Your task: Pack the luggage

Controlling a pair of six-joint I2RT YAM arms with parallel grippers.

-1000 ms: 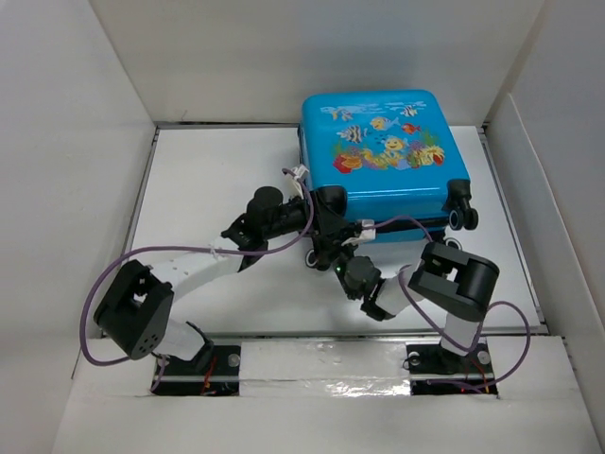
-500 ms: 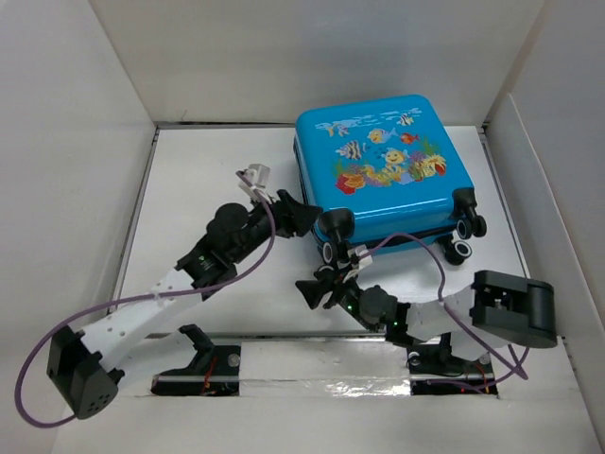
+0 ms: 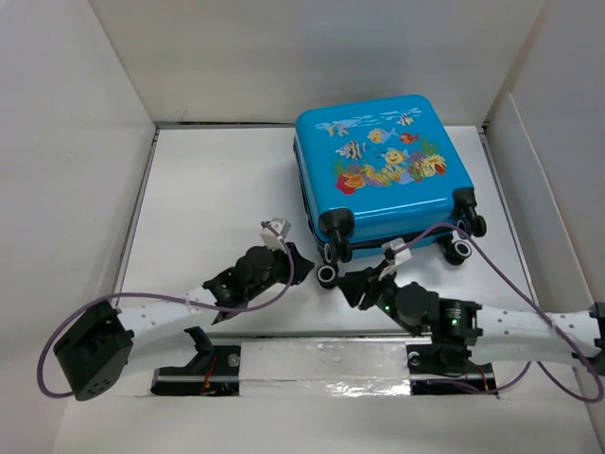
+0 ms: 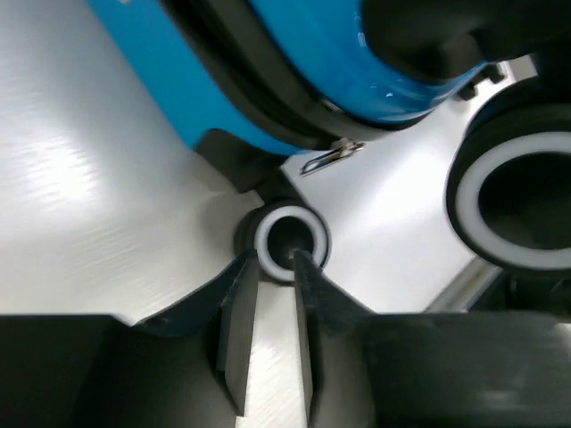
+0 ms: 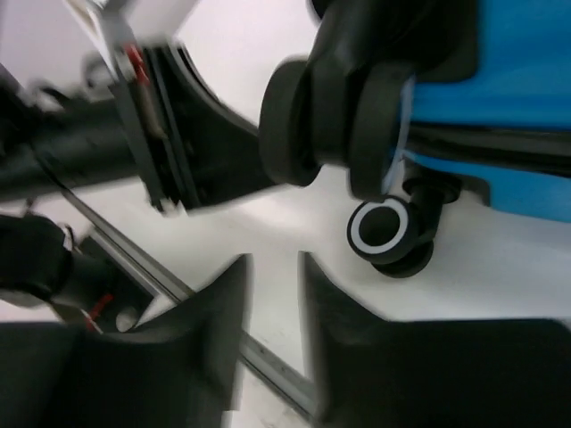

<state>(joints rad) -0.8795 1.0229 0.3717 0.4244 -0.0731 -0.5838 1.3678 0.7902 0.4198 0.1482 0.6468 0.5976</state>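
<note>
The blue luggage with the fish print lies flat and closed at the back right of the table, its black wheels toward me. My left gripper sits low just left of the near-left wheels. In the left wrist view its fingers stand a narrow gap apart with nothing between them, their tips right at a small white-ringed wheel under the blue shell. My right gripper is just in front of the same corner, narrowly open and empty, with a wheel beyond it.
White walls enclose the table on the left, back and right. A metal rail runs along the near edge by the arm bases. Purple cables loop beside both arms. The left arm shows close by in the right wrist view.
Both grippers have pulled back from the luggage's near-left corner toward the near edge. The luggage turned slightly a second ago and has since stayed still.
</note>
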